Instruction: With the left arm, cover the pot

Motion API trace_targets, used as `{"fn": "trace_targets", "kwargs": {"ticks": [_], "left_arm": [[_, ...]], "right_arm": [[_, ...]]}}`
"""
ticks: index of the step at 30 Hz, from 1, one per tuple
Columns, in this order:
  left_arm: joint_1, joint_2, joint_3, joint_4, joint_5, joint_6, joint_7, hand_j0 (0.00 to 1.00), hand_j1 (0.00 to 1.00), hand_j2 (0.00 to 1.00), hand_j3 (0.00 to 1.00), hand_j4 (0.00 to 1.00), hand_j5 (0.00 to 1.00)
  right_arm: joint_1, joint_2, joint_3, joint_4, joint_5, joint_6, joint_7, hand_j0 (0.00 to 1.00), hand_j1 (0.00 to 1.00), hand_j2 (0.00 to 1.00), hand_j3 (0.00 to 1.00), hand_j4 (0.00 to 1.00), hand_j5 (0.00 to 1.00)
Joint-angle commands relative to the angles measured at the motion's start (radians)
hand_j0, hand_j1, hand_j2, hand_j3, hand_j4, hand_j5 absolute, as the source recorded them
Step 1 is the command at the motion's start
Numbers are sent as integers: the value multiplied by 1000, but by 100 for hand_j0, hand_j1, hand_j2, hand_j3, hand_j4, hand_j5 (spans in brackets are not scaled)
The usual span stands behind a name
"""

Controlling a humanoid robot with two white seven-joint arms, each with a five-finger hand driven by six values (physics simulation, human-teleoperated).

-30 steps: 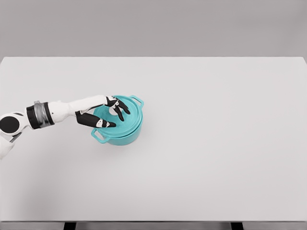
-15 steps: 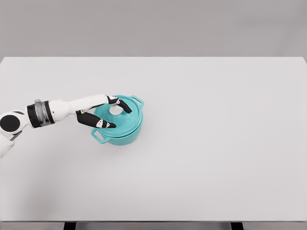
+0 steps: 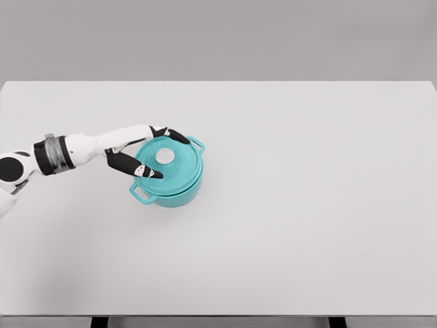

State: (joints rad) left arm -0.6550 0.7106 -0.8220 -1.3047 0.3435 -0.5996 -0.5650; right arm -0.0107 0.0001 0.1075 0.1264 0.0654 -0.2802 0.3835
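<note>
A teal pot [image 3: 171, 192] with two side handles stands on the white table [image 3: 307, 205], left of centre. Its teal lid [image 3: 174, 164] with a pale round knob [image 3: 164, 156] lies flat on the pot. My left hand [image 3: 156, 152] hovers at the lid's left rim, fingers spread and clear of the knob. One dark fingertip [image 3: 179, 137] reaches over the lid's far edge, and the thumb [image 3: 147, 171] points over its near edge. The white left arm [image 3: 82, 149] comes in from the picture's left edge.
The table's far edge runs across the top and its front edge along the bottom.
The fingers that were curled around the lid's knob have let go and spread. The hand has drawn back a little to the left, leaving the knob uncovered.
</note>
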Motion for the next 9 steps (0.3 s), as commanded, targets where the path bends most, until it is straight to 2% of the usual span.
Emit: {"fn": "trace_targets", "kwargs": {"ticks": [1, 3, 4, 6, 8, 9], "left_arm": [[0, 10, 1, -31, 42, -3, -1, 100, 100, 100, 100, 100, 100], [8, 128, 29, -93, 115, -5, -6, 100, 100, 100, 100, 100, 100], [15, 199, 64, -116, 118, -5, -4, 100, 100, 100, 100, 100, 100], [80, 296, 182, -107, 118, -8, -4, 100, 100, 100, 100, 100, 100], [120, 306, 230, -80, 117, -8, -3, 100, 100, 100, 100, 100, 100], [123, 306, 230, -71, 117, -6, -1, 100, 100, 100, 100, 100, 100]], "right_arm": [[0, 0, 0, 1, 1, 0, 0, 100, 100, 100, 100, 100, 100], [0, 0, 0, -1, 1, 0, 2, 100, 100, 100, 100, 100, 100], [0, 0, 0, 1, 1, 0, 2, 100, 100, 100, 100, 100, 100], [0, 0, 0, 1, 1, 0, 0, 100, 100, 100, 100, 100, 100], [0, 0, 0, 1, 1, 0, 0, 100, 100, 100, 100, 100, 100], [0, 0, 0, -1, 1, 0, 0, 100, 100, 100, 100, 100, 100]]}}
